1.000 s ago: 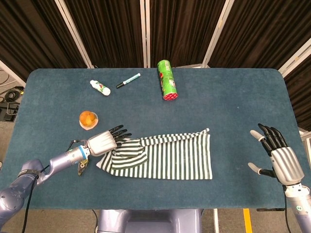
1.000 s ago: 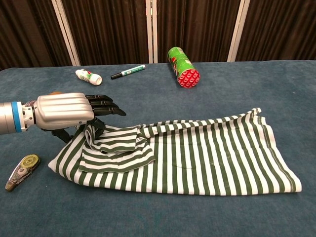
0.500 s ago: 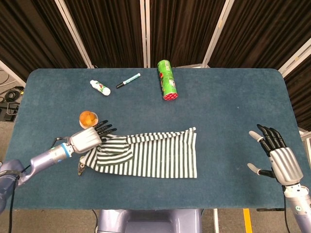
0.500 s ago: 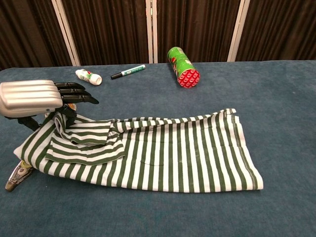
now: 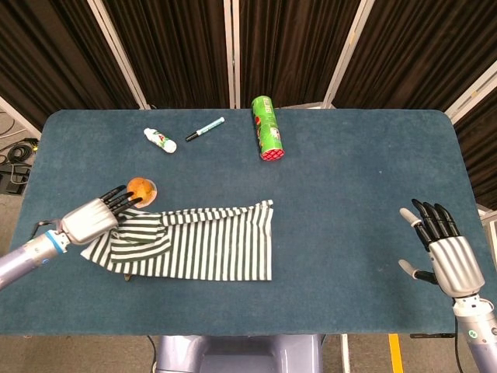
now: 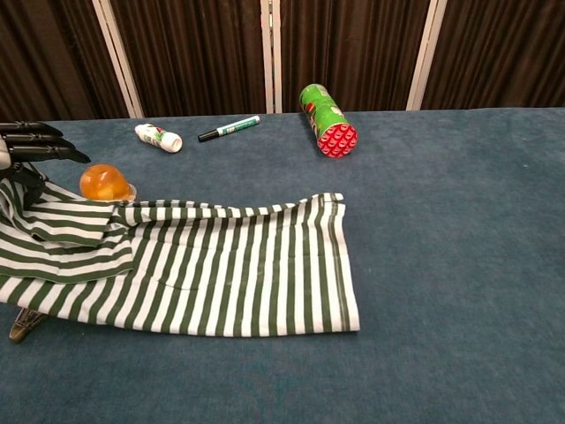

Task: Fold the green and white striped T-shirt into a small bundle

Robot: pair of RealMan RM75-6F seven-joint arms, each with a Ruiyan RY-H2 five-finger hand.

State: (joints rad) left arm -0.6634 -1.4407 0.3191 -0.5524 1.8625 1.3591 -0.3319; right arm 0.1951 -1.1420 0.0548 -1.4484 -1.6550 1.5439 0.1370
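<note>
— What are you working on?
— A blue felt-like desk (image 5: 349,155) before dark curtains. Your soft striped T-shirt (image 5: 202,241) lies flat, near left.
— The hands?
— Your metal left hand (image 5: 97,217) pinches the shirt's left edge, beside an orange jelly cup. Your right hand (image 5: 443,249) hovers far right, fingers spread, empty.
</note>
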